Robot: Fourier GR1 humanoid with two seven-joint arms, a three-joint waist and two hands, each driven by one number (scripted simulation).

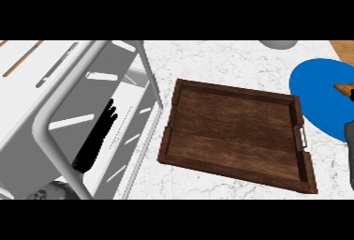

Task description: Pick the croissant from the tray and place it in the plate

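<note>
Though I can't tell the grip of the right hand [351, 94], the croissant [342, 87] wants setting well inside the plate [314, 91].

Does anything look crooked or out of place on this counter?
The wooden tray sits askew, its edges slanting across the counter, and holds nothing. The croissant shows only as a brown sliver over the blue plate at the view's right edge. Nothing looks spilled or broken.
</note>
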